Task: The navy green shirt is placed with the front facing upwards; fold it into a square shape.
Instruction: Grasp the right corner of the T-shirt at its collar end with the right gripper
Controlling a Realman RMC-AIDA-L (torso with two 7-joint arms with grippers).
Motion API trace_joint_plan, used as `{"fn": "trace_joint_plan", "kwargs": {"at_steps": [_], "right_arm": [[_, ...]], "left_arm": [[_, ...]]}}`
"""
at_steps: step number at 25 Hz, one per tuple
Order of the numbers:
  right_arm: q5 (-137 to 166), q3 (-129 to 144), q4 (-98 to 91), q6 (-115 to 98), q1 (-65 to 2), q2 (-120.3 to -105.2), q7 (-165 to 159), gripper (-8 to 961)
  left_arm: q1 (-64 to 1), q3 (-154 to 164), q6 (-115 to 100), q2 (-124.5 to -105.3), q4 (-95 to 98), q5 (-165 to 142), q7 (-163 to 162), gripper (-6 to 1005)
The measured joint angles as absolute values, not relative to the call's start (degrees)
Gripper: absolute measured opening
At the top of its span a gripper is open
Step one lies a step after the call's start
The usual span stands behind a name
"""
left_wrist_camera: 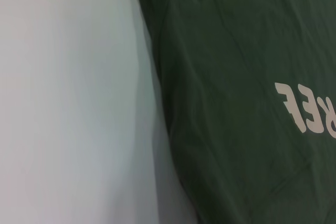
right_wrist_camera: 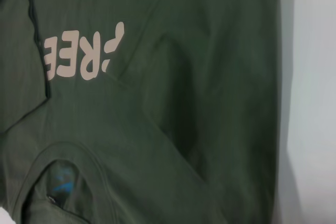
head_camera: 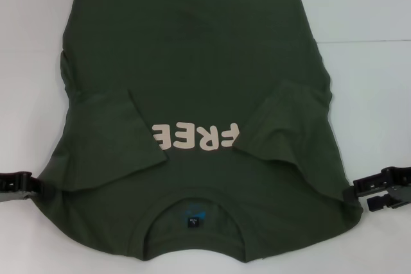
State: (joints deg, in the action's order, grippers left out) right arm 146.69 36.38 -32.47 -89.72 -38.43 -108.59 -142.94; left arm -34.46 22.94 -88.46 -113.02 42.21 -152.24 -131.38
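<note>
Navy green shirt [head_camera: 192,81] lying front up on white table [head_camera: 372,17], collar near robot, hem far, both sleeves already folded in over chest.

Left gripper [head_camera: 19,186] sitting at near-left shoulder edge, right gripper [head_camera: 379,190] at near-right edge; finger state of both — cannot tell, possibly nipping fabric.

Step in hand, as judged: taking shoulders for lengthwise fold.

Doing it well: pinching both layers, lifting evenly, carrying collar toward hem, keeping sleeves tucked.

shirt [head_camera: 192,62] lies on the table [head_camera: 366,4], sleeves folded inward.
</note>
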Motion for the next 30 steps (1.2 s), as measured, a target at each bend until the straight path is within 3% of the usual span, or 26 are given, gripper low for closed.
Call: {"fn": "trace_joint_plan", "kwargs": {"at_steps": [30], "right_arm": [[146.5, 36.4, -30.3, -88.0, -39.1, -110.36, -142.3, 825]], "left_arm": [[-34.3, 22.9, -88.4, -113.02, 42.2, -151.9, -131.2, 30]]}}
